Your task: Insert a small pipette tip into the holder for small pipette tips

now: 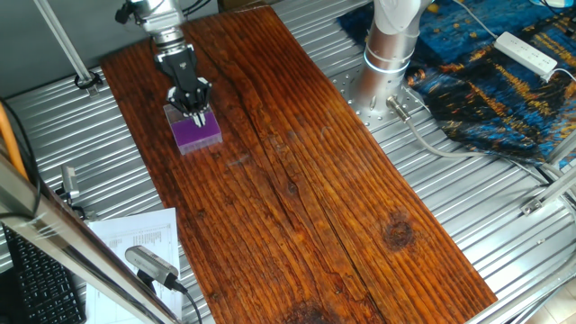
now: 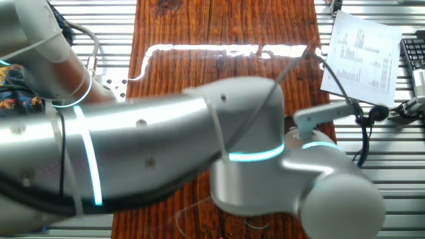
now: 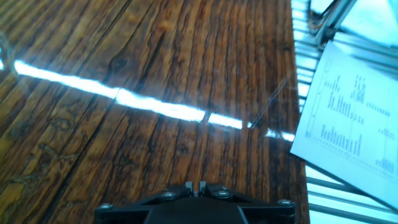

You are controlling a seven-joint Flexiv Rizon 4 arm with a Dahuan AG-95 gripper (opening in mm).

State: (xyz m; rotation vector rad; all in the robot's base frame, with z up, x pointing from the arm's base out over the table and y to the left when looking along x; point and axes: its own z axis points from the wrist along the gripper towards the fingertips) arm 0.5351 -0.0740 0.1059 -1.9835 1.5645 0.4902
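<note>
The holder for small pipette tips [image 1: 197,134], a small clear box with a purple top, stands on the wooden board [image 1: 306,180] at its far left. My gripper [image 1: 198,114] hangs tilted just over the holder's top, fingers close together. A pale sliver, the small pipette tip [image 1: 201,119], shows at the fingertips, touching or just above the purple rack. In the hand view only the finger ends [image 3: 188,186] show at the bottom edge, with a narrow gap between them; the holder and tip are out of sight there. In the other fixed view my arm [image 2: 199,146] hides them.
A printed paper sheet [image 1: 135,238] lies off the board's near left edge and also shows in the hand view [image 3: 348,124]. A keyboard [image 1: 36,279] is beside it. The arm's base [image 1: 389,54], a blue cloth [image 1: 504,81] and a power strip [image 1: 526,52] are at the right.
</note>
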